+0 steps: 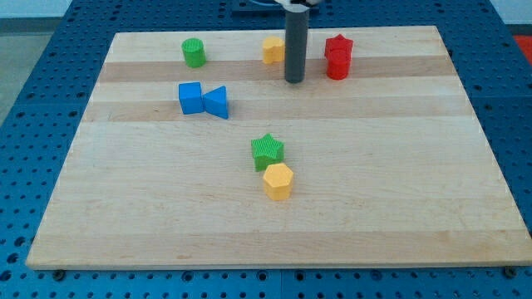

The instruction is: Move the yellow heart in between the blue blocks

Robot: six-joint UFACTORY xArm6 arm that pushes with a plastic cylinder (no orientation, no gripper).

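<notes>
The yellow heart (272, 50) sits near the view's top centre, its right side partly hidden behind my rod. My tip (294, 81) rests on the board just below and to the right of it, close to it; contact cannot be made out. The blue cube (190, 98) and the blue triangular block (217, 102) stand side by side and touching, left of and below the heart. My tip is well to the right of both blue blocks.
A green cylinder (194, 52) stands at the top left. A red star (338, 46) and another red block (337, 67) touch each other right of my tip. A green star (268, 150) and a yellow hexagon (278, 180) touch mid-board. The wooden board (399, 208) lies on a blue perforated table.
</notes>
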